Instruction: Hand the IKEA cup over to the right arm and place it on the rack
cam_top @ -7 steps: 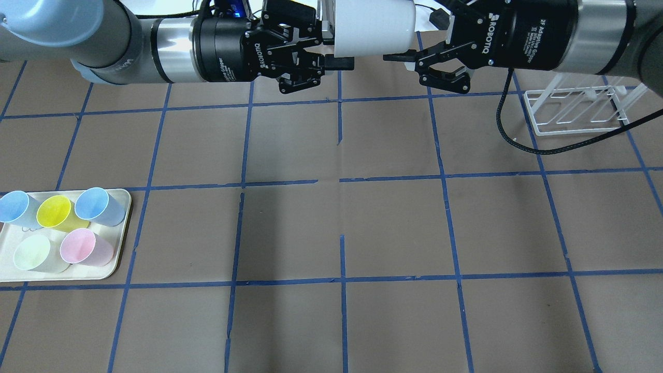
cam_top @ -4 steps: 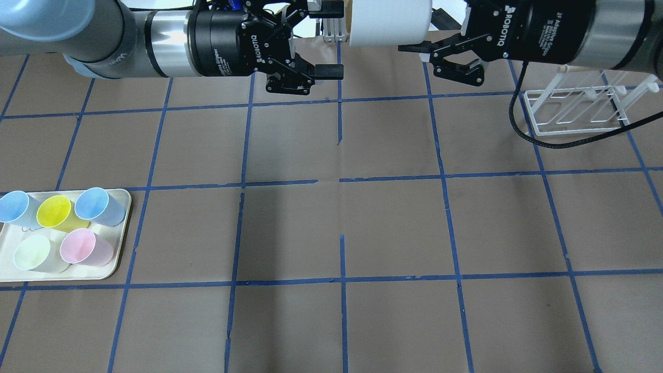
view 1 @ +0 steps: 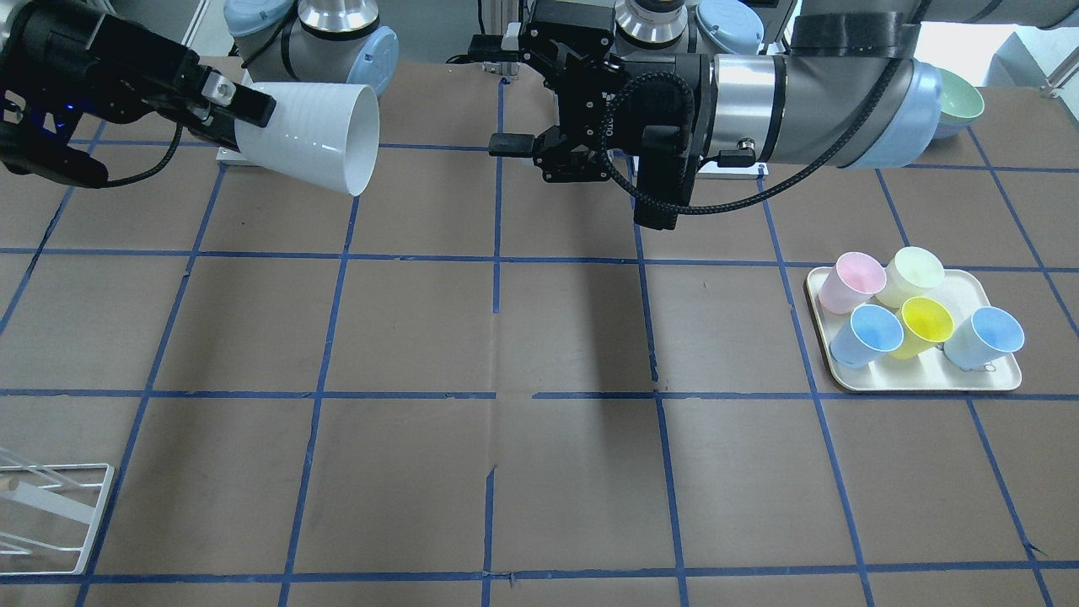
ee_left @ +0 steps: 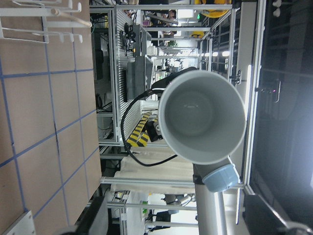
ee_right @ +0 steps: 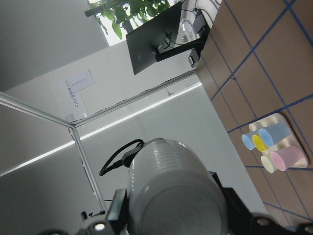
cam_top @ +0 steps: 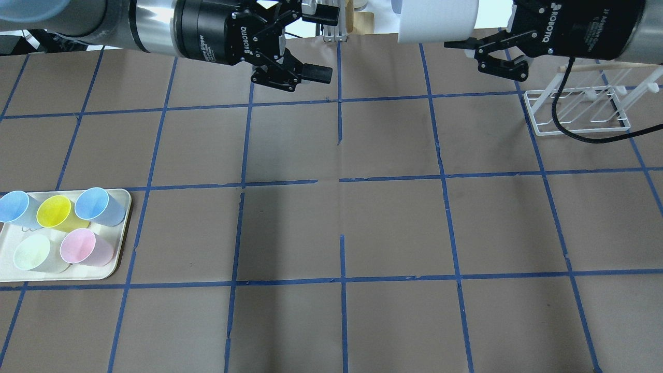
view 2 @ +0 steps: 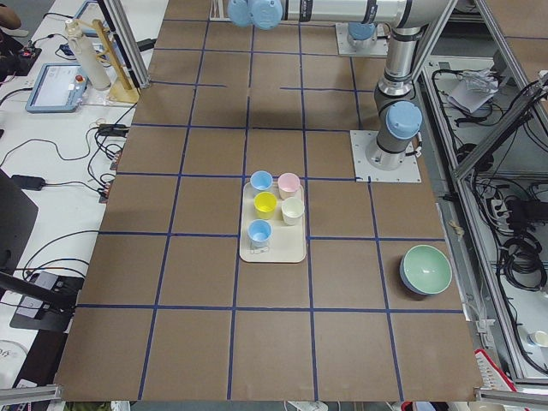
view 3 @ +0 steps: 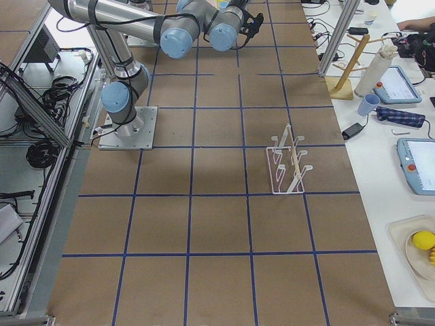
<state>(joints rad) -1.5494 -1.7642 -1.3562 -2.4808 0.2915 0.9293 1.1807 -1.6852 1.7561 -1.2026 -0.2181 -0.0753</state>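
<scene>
The IKEA cup (cam_top: 437, 20), a pale grey-white tumbler, lies sideways in the air, held at its base end by my right gripper (cam_top: 461, 28), which is shut on it. In the front view the cup (view 1: 312, 135) points its open mouth toward my left gripper (view 1: 514, 93). My left gripper (cam_top: 317, 45) is open and empty, a clear gap away from the cup. The left wrist view looks into the cup's mouth (ee_left: 201, 117). The right wrist view shows its base (ee_right: 176, 191). The white wire rack (cam_top: 575, 109) stands on the table just below and right of the right gripper.
A cream tray (cam_top: 119, 259) with several pastel cups sits at the table's left edge in the top view, on the right in the front view (view 1: 927, 384). A green bowl (view 1: 961, 97) sits behind the left arm. The right arm's black cable (cam_top: 564, 129) hangs over the rack.
The two arms have drawn apart. My right gripper has carried the cup to the right, toward the rack. My left gripper, open, has pulled back to the left.
</scene>
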